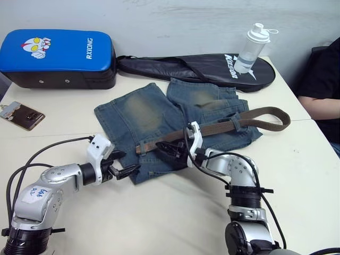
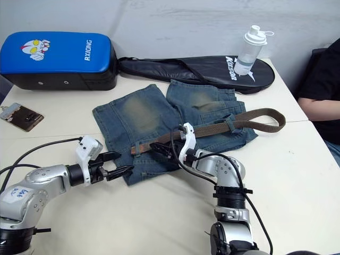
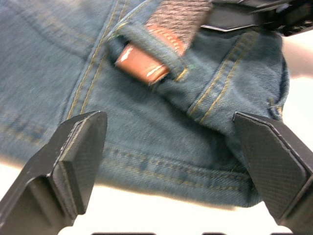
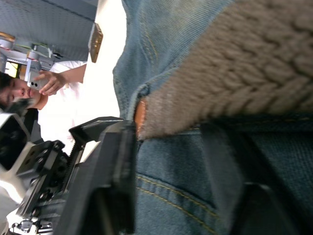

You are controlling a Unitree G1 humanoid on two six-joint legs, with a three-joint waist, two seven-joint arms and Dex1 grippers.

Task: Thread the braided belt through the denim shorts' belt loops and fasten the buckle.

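Observation:
The denim shorts (image 1: 154,119) lie flat on the white table, waistband toward me. Along the waistband runs the braided belt (image 1: 212,129), which curls back on itself at the right (image 1: 281,119). Its brown leather tip (image 3: 144,66) pokes out of a belt loop (image 3: 151,46) near the left end, and another loop (image 1: 235,123) crosses the belt farther right. I cannot make out the buckle. My left gripper (image 1: 126,166) is open just left of the shorts' corner, with nothing in it. My right gripper (image 1: 166,151) is open, its fingertips at the belt beside that tip.
A blue pad (image 1: 56,56) sits at the back left, with a black racket bag (image 1: 202,69) and a clear bottle (image 1: 252,48) behind the shorts. A phone (image 1: 21,115) lies at the left edge. A seated person (image 1: 324,79) is at the table's right side.

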